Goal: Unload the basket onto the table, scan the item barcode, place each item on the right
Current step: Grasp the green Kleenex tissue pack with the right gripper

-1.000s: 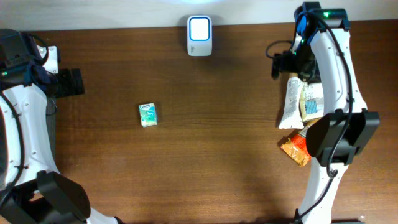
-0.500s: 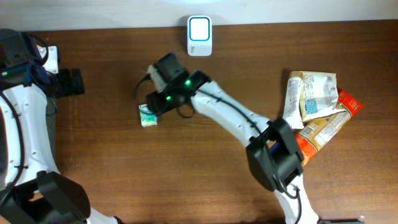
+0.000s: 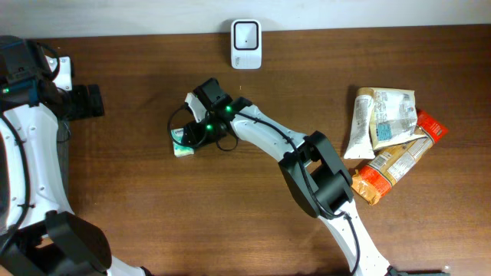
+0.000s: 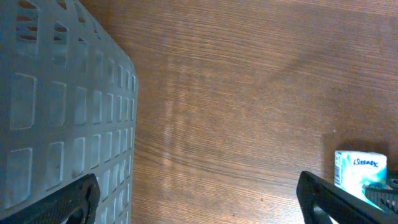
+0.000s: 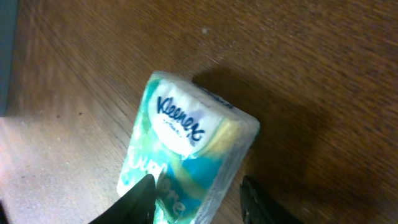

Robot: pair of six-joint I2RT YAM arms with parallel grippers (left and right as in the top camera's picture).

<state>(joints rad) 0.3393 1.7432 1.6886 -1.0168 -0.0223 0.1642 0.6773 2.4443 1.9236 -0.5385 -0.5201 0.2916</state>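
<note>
The item is a small teal and white Kleenex tissue pack (image 3: 182, 142) lying on the wooden table left of centre. It also shows at the right edge of the left wrist view (image 4: 360, 169). My right gripper (image 3: 189, 135) reaches across the table onto it. In the right wrist view the pack (image 5: 186, 143) lies between the jaws of that gripper (image 5: 198, 186). One fingertip (image 5: 144, 198) rests against the pack, and a narrow gap shows at the other (image 5: 255, 199). The white scanner (image 3: 246, 34) stands at the far edge. My left gripper (image 3: 90, 101) (image 4: 198, 185) is wide open over bare wood, far left.
A pile of packaged goods (image 3: 387, 138), a white tube, pouches and an orange pack, lies at the right. A pale perforated basket (image 4: 56, 93) fills the left of the left wrist view. The right arm (image 3: 261, 142) stretches diagonally over the table's middle.
The right arm swung from the far right across the table to the tissue pack, and its jaws narrowed around it. The scanner's face turned from bright to dim. The left arm stayed still.
</note>
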